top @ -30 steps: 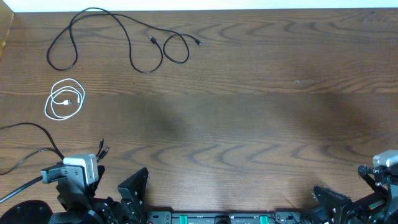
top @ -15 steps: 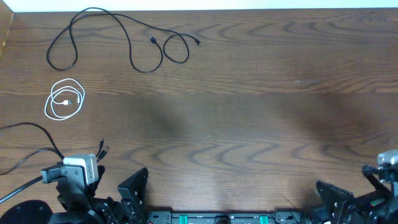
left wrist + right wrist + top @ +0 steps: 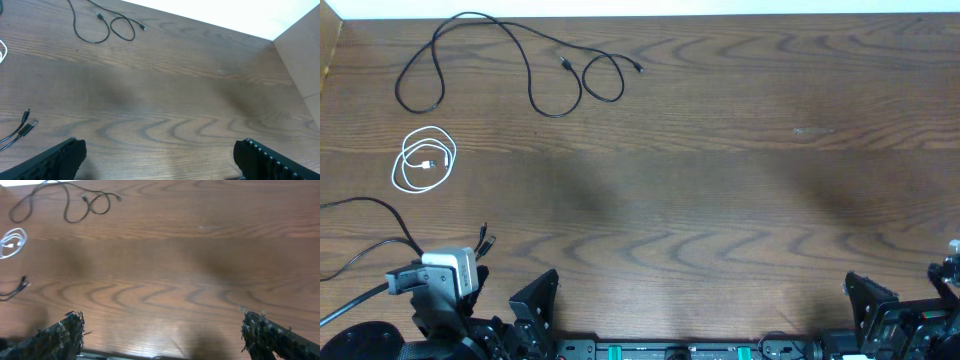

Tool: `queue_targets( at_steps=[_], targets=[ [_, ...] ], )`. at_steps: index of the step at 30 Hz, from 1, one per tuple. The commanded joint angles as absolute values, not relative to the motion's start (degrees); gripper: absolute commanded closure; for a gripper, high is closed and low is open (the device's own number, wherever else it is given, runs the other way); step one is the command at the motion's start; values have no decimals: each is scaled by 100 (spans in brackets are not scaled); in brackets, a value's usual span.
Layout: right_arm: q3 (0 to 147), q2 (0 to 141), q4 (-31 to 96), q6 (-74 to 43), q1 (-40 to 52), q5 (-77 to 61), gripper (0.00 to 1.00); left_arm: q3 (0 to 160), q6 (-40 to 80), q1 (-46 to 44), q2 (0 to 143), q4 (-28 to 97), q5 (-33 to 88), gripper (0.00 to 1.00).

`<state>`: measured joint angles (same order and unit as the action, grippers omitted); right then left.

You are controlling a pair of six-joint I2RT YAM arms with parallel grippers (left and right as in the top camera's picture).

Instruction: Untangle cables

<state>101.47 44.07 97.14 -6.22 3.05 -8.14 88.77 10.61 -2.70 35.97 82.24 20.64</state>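
Observation:
A thin black cable (image 3: pixel 520 60) lies spread in loops at the far left of the table, and shows in the left wrist view (image 3: pixel 95 27) and the right wrist view (image 3: pixel 65 202). A thin white cable (image 3: pixel 423 162) lies coiled apart from it, also in the right wrist view (image 3: pixel 12 242). Two small black plugs (image 3: pixel 485 240) of another thin black cable lie by the left arm and show in the left wrist view (image 3: pixel 27 125). My left gripper (image 3: pixel 505 300) (image 3: pixel 160 160) is open and empty at the front left. My right gripper (image 3: pixel 910 300) (image 3: pixel 162 335) is open and empty at the front right.
Thicker black cords (image 3: pixel 360 215) run from the left arm off the table's left edge. A wooden side wall (image 3: pixel 300 55) stands at the table's right. The white back edge (image 3: pixel 640 8) borders the far side.
My right arm has turned and moved a little to the right, partly leaving the overhead view. The left arm and the cables have not moved.

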Motion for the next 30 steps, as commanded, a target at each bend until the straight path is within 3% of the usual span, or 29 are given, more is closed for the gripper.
queue_targets(
  at_steps=[1,10,20,30],
  targets=[
    [10136,4342,9706,-204,84,-781,1,8860,1009,-287,3601,8226,1992,1],
    [9111,3594,8781,-40,32,-810,1,8860,1011,-287,3601,8226,1990,1],
    [6226,2231,6840,1096,-38,-1584,1,8860,1011,-287,3601,8226,1990,1],
    [3918,1227,4818,1400,-329,-2565,1,8860,1011,-287,3601,8226,1990,1]
  ],
)
